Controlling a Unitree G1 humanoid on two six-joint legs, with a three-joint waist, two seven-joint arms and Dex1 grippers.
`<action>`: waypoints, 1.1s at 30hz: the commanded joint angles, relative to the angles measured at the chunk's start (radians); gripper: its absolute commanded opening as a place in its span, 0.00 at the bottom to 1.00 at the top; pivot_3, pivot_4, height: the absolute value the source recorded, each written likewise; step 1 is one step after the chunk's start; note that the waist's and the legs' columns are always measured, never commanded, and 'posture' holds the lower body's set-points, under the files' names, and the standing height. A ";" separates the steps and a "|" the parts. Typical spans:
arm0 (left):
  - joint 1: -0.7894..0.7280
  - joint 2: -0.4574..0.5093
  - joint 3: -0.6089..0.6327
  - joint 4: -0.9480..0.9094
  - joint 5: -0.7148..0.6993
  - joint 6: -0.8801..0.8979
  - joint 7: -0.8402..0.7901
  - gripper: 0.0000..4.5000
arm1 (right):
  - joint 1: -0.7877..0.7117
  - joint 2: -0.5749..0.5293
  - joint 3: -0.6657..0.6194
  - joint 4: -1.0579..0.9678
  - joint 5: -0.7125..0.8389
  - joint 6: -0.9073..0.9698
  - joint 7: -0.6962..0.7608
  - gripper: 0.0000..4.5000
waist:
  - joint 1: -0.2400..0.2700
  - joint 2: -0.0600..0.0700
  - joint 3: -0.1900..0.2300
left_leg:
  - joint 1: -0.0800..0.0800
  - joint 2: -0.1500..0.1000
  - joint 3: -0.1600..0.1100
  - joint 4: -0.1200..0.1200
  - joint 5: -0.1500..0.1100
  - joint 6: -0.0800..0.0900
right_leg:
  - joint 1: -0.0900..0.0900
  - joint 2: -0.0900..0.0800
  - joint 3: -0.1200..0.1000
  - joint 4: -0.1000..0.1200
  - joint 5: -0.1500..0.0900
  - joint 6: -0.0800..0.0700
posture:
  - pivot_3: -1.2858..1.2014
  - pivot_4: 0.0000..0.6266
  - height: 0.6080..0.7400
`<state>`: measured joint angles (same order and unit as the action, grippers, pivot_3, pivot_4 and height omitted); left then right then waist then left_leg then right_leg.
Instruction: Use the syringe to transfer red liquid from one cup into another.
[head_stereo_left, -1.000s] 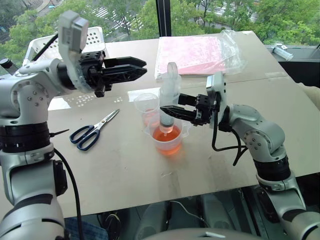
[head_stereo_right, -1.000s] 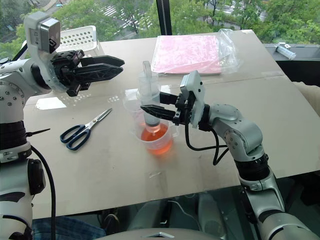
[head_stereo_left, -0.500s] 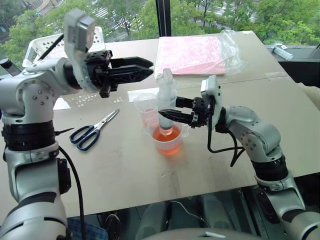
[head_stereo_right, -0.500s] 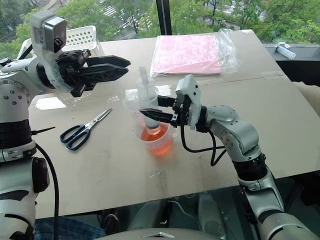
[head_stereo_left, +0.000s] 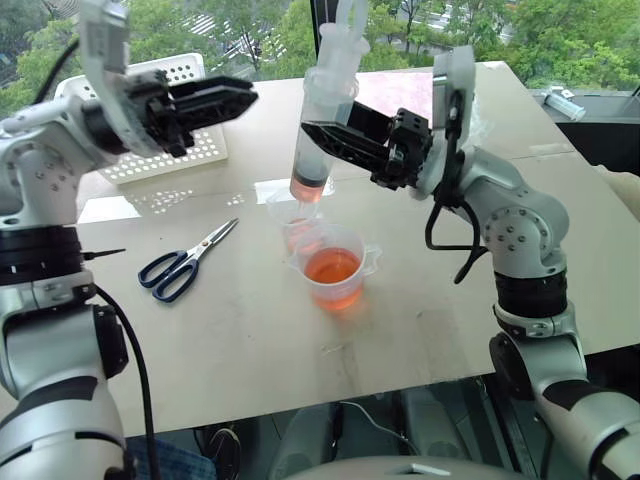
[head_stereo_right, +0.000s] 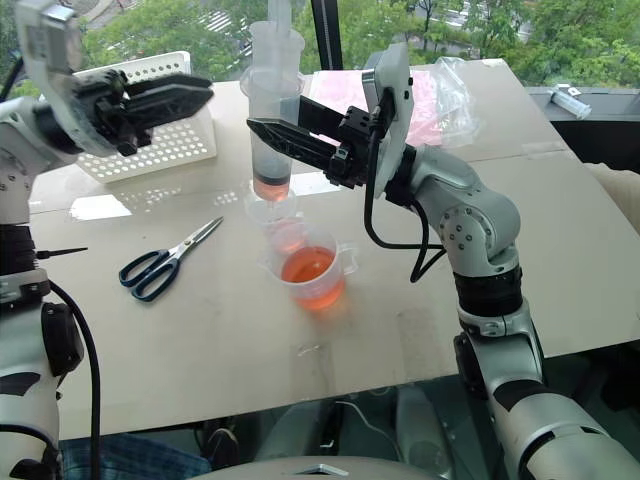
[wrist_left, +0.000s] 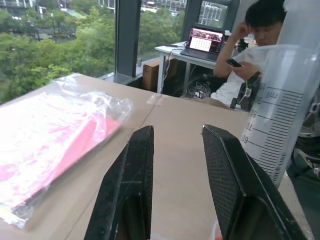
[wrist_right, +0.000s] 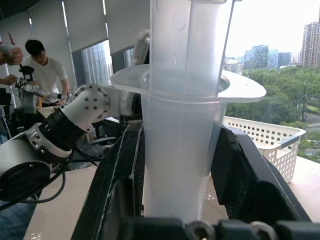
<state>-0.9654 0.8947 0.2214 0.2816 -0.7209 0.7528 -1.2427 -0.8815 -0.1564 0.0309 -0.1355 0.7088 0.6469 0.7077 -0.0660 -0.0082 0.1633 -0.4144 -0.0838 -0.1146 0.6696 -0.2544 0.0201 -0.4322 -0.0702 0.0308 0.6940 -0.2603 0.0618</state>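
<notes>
Now, view by view, with the spouted cup as landmark.

Head views:
- Spouted cup (head_stereo_left: 333, 272): stands on the table (head_stereo_left: 420, 330), holding red liquid (head_stereo_left: 332, 266).
- Narrow cup (head_stereo_left: 293, 212): touching or just behind the spouted cup, a little red at its bottom.
- Syringe (head_stereo_left: 318, 120): upright, raised above the narrow cup, up and to the left of the spouted cup; dark plunger tip low in the barrel, nozzle pointing down.
- Right gripper (head_stereo_left: 335, 138): fingers clamped on the syringe barrel, above the spouted cup.
- Left gripper (head_stereo_left: 235, 95): raised well up and left of the spouted cup, holding nothing, fingers a little apart.
- Scissors (head_stereo_left: 185, 262): flat on the table, left of the spouted cup.
- Basket (head_stereo_left: 170, 140): white, far left behind the spouted cup.
- Pink packet (head_stereo_right: 440, 95): in a clear bag, behind the spouted cup.

Left wrist view:
- Left fingers (wrist_left: 125, 190): slightly parted, nothing between them.
- Syringe: graduated barrel beside them.
- Person (wrist_left: 250, 45): seated beyond the table.

Right wrist view:
- Syringe: barrel between both black fingers (wrist_right: 120, 185), flange above them.
- Person: standing in the background.
</notes>
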 joint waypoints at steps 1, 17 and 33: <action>-0.044 0.020 0.040 0.036 0.007 -0.031 0.002 0.34 | -0.060 0.021 0.033 0.073 -0.086 -0.089 -0.008 0.32 | -0.001 0.000 0.000 | 0.000 0.000 0.000 0.000 0.000 0.000 | 0.000 0.000 0.000 0.000 0.000 0.000 | 0.52 0.24 1.00; -0.056 -0.036 0.024 0.038 0.021 -0.054 0.023 0.34 | -0.128 0.108 0.137 0.334 -0.330 -0.288 0.029 0.32 | -0.007 0.000 0.000 | 0.000 0.000 0.000 0.000 0.000 0.000 | 0.000 0.000 0.000 0.000 0.000 0.000 | 0.52 0.24 1.00; -0.064 -0.047 0.009 0.019 0.016 -0.020 -0.029 0.34 | -0.169 0.174 0.153 0.444 -0.413 -0.343 0.047 0.32 | -0.032 0.000 0.000 | 0.000 0.000 -0.001 0.000 0.000 0.000 | 0.000 0.000 0.000 0.001 0.000 0.000 | 0.52 0.24 1.00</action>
<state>-1.0148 0.8258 0.2246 0.3272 -0.7017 0.7344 -1.2626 -1.0191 0.0053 0.1946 0.3286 0.2957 0.3350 0.7434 -0.0981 -0.0082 0.1632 -0.4145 -0.0840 -0.1154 0.6695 -0.2543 0.0199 -0.4326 -0.0701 0.0304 0.6946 -0.2603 0.0618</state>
